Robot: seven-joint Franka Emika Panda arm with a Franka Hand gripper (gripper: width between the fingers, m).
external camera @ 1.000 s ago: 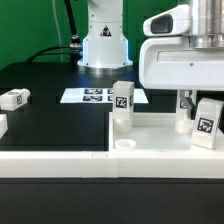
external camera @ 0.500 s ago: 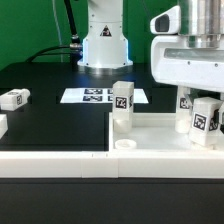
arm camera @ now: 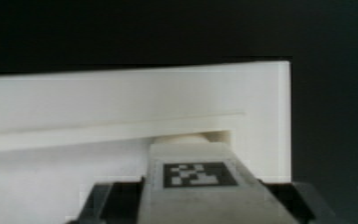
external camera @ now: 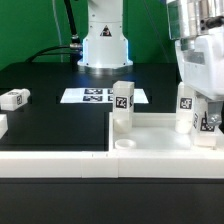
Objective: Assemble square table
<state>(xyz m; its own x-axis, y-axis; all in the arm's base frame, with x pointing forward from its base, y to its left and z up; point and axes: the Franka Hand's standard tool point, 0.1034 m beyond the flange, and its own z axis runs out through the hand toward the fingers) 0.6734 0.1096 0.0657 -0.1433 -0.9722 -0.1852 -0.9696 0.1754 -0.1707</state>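
The white square table top [external camera: 160, 138] lies at the exterior view's right, against the front wall. One tagged white leg [external camera: 121, 106] stands upright at its far left corner, and a second tagged leg [external camera: 186, 108] stands near its far right. My gripper [external camera: 204, 112] hangs over the top's right side, shut on a third tagged leg [external camera: 210, 124] held about upright just above the top. In the wrist view this leg [arm camera: 197, 172] sits between my dark fingers [arm camera: 105, 202], over the white top [arm camera: 87, 105]. A round hole [external camera: 125, 145] shows at the top's near left corner.
A loose tagged leg [external camera: 13, 98] lies on the black table at the exterior view's left, with another white piece [external camera: 2, 125] at the frame edge. The marker board [external camera: 95, 96] lies before the robot base [external camera: 103, 45]. The long white border wall [external camera: 55, 160] runs along the front.
My gripper has turned, still holding the leg. The leg standing at the far right has come into fuller view from behind it.
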